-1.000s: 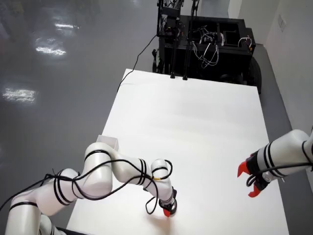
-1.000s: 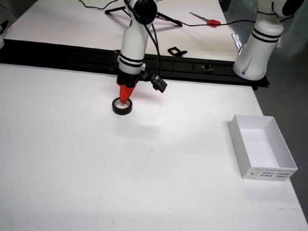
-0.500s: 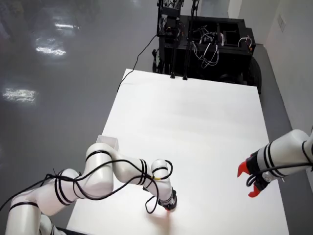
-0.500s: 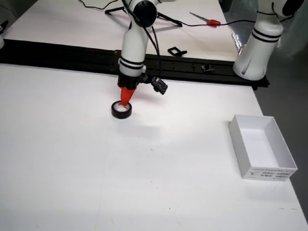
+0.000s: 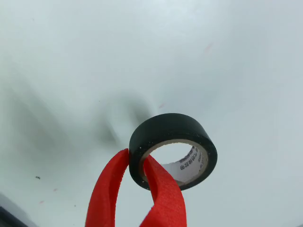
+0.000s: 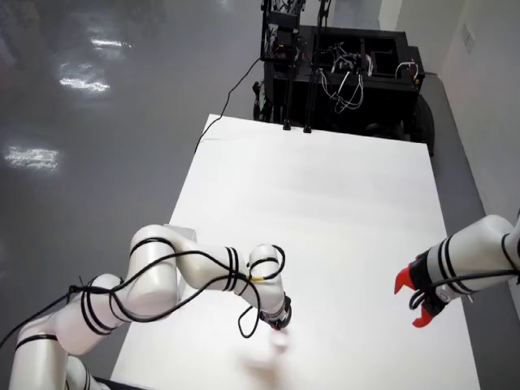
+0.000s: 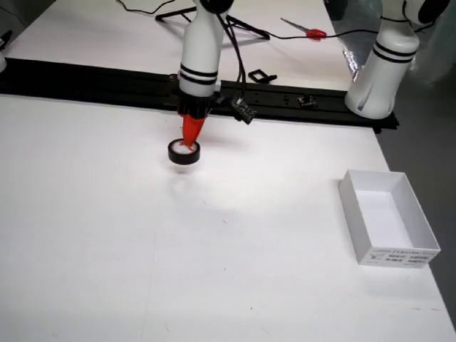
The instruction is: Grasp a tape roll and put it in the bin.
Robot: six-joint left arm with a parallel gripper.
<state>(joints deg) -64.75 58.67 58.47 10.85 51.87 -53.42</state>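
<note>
A black tape roll (image 5: 170, 130) with a pale core shows in the wrist view. My red gripper (image 5: 136, 158) is shut on its wall, one finger outside the ring and one inside. In the table view the gripper (image 7: 189, 141) points straight down from the white arm and holds the roll (image 7: 184, 152) at or just above the white table, at the back left near the black rail. The white bin (image 7: 395, 255) stands open and empty at the right edge of the table. In the overhead view my gripper (image 6: 279, 322) is near the back of the table.
A black rail (image 7: 285, 100) runs across the back of the table. My white arm's base (image 7: 377, 78) stands at the back right; a second arm's red gripper (image 6: 413, 302) hangs at the right in the overhead view. Red-handled scissors (image 7: 310, 32) lie behind the rail.
</note>
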